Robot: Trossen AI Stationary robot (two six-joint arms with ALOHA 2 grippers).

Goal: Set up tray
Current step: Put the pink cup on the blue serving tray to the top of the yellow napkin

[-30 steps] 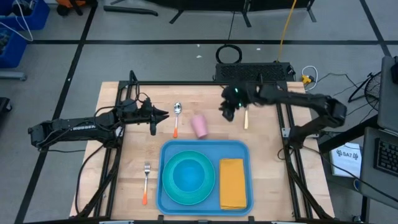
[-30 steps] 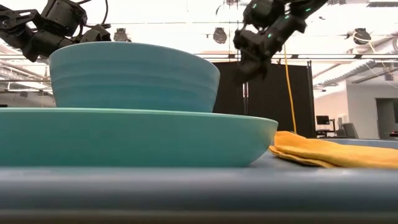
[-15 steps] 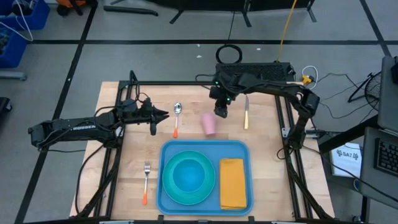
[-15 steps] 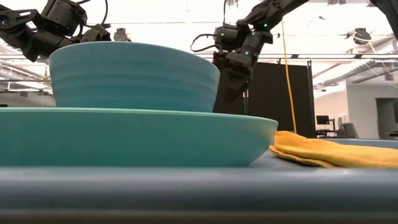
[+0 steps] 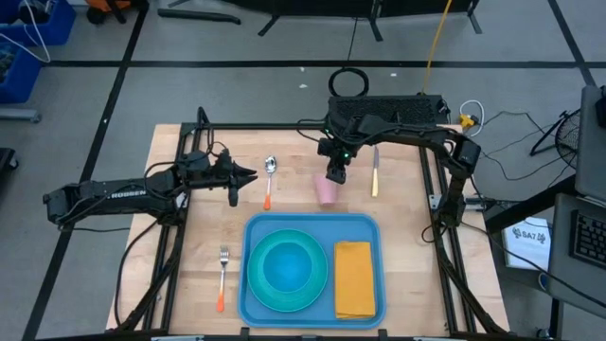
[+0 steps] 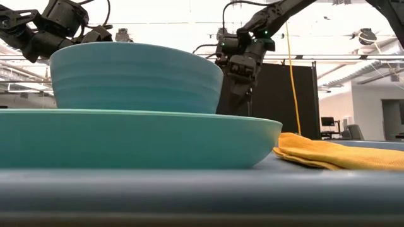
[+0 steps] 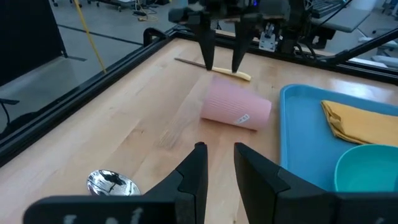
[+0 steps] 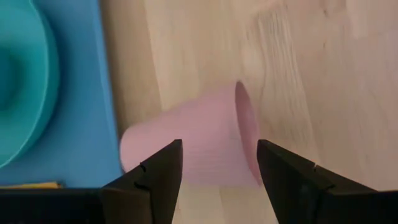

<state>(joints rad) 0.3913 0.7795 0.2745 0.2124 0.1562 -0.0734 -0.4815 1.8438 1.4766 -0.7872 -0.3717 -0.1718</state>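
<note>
So my right fingers point(image 5: 334, 175) are hanging just above the pink cup point(image 5: 327, 189), which is lying on its side on the desk point(image 5: 284, 156) a little behind the back rim of the blue tray point(image 5: 312, 221). From my right wrist camera both fingers are spread wide with the cup point(image 8: 199, 146) showing between them below, not touching it as far as I can see. The left wrist camera shows the same thing from the other side: my right fingers point(image 7: 221, 62) pointing down, open, right over the cup point(image 7: 236, 109).

The tray sits at the near middle of the desk. On it there's a turquoise plate point(image 5: 286, 294) with a matching bowl point(image 5: 284, 268) on top, taking up the left half, and an orange-yellow napkin point(image 5: 354, 278) folded on the right half. In the low camera the bowl point(image 6: 136, 75) and plate point(image 6: 139, 139) fill most of the picture, napkin point(image 6: 334, 154) off to the side.

My left fingers point(image 5: 248, 174) are parked over the left-back part of the desk, holding nothing, with a modest gap between them point(image 7: 217, 162). Just beside them is a spoon point(image 5: 270, 180) with an orange handle. A fork point(image 5: 222, 277) with an orange handle lies left of the tray, and a knife point(image 5: 375, 175) with a yellowish handle lies to the right of the cup.
</note>
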